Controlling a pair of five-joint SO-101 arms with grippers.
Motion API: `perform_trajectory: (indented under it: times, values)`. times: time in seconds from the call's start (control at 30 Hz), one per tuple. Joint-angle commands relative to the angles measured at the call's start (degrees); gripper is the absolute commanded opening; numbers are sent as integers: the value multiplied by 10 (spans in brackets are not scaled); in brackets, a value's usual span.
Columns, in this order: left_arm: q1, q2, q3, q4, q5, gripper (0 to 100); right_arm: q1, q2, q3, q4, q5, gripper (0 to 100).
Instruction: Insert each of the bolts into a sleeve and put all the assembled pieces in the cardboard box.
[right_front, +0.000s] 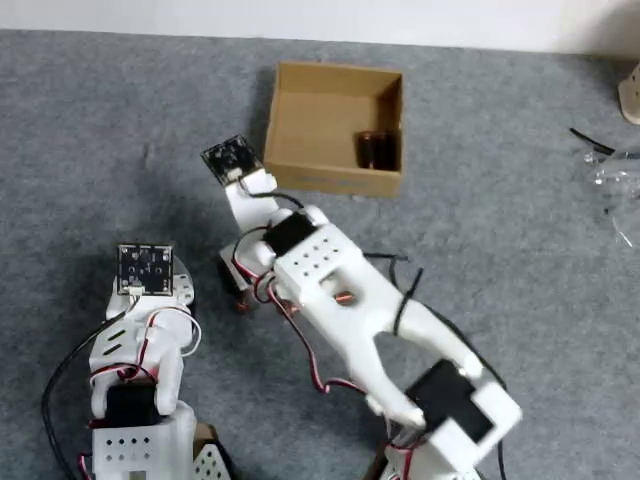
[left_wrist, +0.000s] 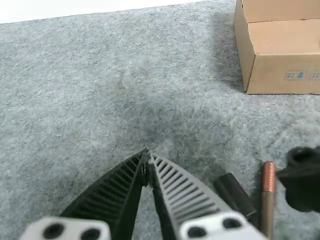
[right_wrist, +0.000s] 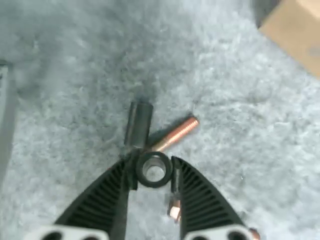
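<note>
Alignment is what this step turns on. The right gripper (right_wrist: 152, 167) has its fingers parted just far enough to clamp a black sleeve (right_wrist: 165, 176) between them, with the bore facing its wrist camera, low over the grey carpet (right_wrist: 240, 100). Just beyond it a copper bolt (right_wrist: 175, 134) lies flat, one end at or almost at a second sleeve (right_wrist: 139, 122) lying beside it. A further glint of copper (right_wrist: 174, 210) shows under the right fingers — too little of it to name.

The left gripper (left_wrist: 149, 162) sits close by, fingertips pressed together and nothing between them. The cardboard box (right_front: 300, 130) stands well apart on the far side of the table, with dark pieces (right_front: 380, 150) in one corner, probably finished assemblies.

The job in hand looks like mating a bolt with the held sleeve. It would go best if the free gripper took the bolt well back from its leading end and brought it square to the bore. It should then slide in rather than be pushed — a skewed entry would jam at the rim. The clamp on the sleeve needs to be firm, since a round body can twist or roll out between flat fingers.
</note>
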Motion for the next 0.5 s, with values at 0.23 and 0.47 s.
perform_trajectory:
  times: [0.23, 0.47]
  values:
    - [1, -4, -10, -15, 3, 8, 79, -90, 45, 9, 20, 5]
    - [1, -4, -10, -15, 3, 8, 173, -153, 82, 58, 66, 5]
